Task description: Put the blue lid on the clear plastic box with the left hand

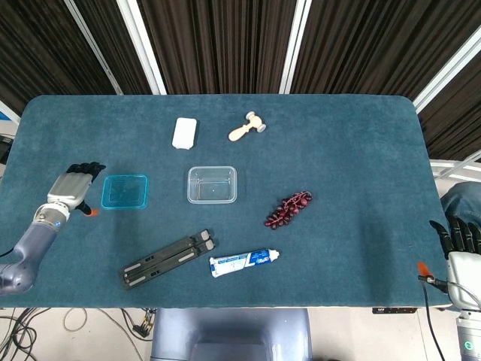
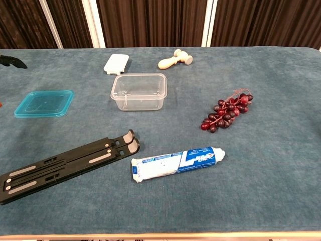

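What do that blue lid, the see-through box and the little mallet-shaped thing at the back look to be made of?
The blue lid looks like translucent plastic, glossy: the cloth shows through its tint. The clear box seems thin, shiny plastic, with glints on its rim and the table visible through its walls. The mallet-shaped thing is pale cream and matte, probably unfinished wood, though light plastic cannot be ruled out.

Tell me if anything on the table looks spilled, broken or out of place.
Nothing stands out. The box sits upright and empty, the lid lies flat to its left, apart from it, and the left hand is beside the lid, not touching it. The toothpaste is capped, and the grapes lie in one bunch.
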`<state>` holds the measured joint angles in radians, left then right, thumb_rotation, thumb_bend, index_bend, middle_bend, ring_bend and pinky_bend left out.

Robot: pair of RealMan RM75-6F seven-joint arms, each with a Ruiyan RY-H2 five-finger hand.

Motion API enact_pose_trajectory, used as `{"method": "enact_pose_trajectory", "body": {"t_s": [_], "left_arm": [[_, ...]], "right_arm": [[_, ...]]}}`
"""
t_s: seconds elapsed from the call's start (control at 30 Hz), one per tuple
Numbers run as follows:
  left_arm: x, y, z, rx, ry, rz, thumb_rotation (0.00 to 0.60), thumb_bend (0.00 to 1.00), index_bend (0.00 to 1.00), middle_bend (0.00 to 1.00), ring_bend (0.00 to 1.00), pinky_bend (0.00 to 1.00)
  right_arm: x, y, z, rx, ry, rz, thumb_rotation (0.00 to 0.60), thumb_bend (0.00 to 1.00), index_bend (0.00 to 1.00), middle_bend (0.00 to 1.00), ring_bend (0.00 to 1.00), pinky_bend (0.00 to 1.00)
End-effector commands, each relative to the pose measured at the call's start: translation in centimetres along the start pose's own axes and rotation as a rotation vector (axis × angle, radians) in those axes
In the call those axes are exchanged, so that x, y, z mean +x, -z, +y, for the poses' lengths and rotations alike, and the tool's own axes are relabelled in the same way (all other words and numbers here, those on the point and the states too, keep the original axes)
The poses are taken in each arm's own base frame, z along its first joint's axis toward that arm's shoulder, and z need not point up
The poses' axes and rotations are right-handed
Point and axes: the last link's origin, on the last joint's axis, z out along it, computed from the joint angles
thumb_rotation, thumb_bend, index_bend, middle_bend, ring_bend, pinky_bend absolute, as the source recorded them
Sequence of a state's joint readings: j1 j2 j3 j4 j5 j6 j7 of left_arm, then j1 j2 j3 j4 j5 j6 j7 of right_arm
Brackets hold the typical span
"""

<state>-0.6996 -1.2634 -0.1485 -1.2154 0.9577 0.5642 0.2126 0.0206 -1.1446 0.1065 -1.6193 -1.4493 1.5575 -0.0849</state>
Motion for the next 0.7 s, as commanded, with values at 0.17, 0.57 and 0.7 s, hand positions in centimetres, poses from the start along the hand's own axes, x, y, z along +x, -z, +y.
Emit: {"method": "enact_pose_trajectory", "body": {"t_s": [0.17,0.57,0.7], "left_arm": [[-0.6,-1.5,0.9,-0.009,-0.028,-0.013,0.600,0.07,0.05,0.01,0.00,0.05],[-0.8,-3.0,2.2,-0.025,-0.037,-0.029,0.600,0.07,0.05,0.04,0.00,0.05],[-0.7,-3.6,3.0,-0.034,-0.041,-0.038,0.600,0.07,0.04,0.04,0.00,0.05]], "right_arm": [[-0.1,0.0,0.0,-0.001,0.012,-0.002,0.600,0.29,0.17,0.04,0.02,0.00],[-0.2,0.1,0.0,-0.007,0.020,-0.005,0.600,0.29,0.17,0.04,0.02,0.00],[-0.2,0.1,0.0,-0.007,0.020,-0.004,0.600,0.29,0.17,0.04,0.02,0.00]]}}
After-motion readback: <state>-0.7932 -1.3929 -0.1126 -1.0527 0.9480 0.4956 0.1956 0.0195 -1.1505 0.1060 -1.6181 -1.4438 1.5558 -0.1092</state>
